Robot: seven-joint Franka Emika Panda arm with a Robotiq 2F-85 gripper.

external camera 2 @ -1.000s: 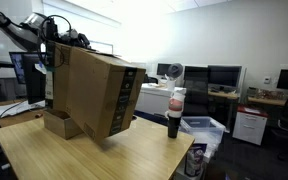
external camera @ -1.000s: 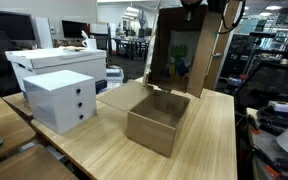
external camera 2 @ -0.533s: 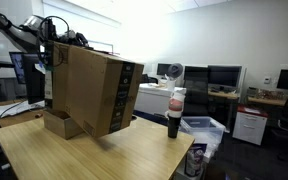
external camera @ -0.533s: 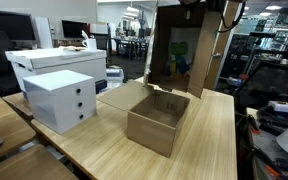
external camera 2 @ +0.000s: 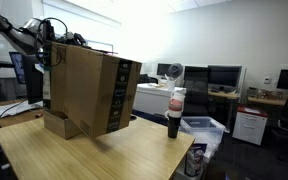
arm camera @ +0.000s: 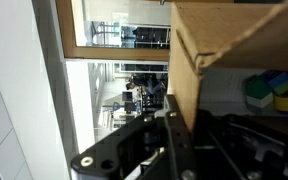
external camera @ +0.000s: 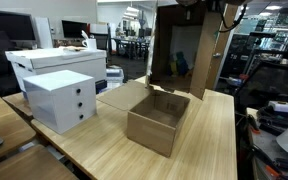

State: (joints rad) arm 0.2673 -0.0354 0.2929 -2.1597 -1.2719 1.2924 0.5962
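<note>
At the far left of the worktop point(external camera: 104, 150) in an exterior view stands a white drawer unit point(external camera: 62, 100), with a white lidded box point(external camera: 54, 60) just behind it, farther away. To the right of these, near the middle of the worktop, sits a small open cardboard box point(external camera: 156, 122) with its flaps spread out. Right behind and above it is the large cardboard box point(external camera: 184, 50), held up at a slight tilt with its open side turned toward the near side, so that green and blue items point(external camera: 179, 62) show inside. Whether its lower edge touches the small box or the worktop cannot be told. The pincer point(arm camera: 182, 118) is closed on the top wall of this large cardboard box. The wrist view shows a dark finger pressed against the cardboard edge, with the green and blue items to its right inside the box. In an exterior view from the opposite side, the arm point(external camera 2: 39, 32) reaches in from the left to the box's upper left corner, and the box hangs nearly upright. Farther right, near the worktop's edge, stands a dark bottle point(external camera 2: 174, 112) with a red band, well apart from the boxes.
</note>
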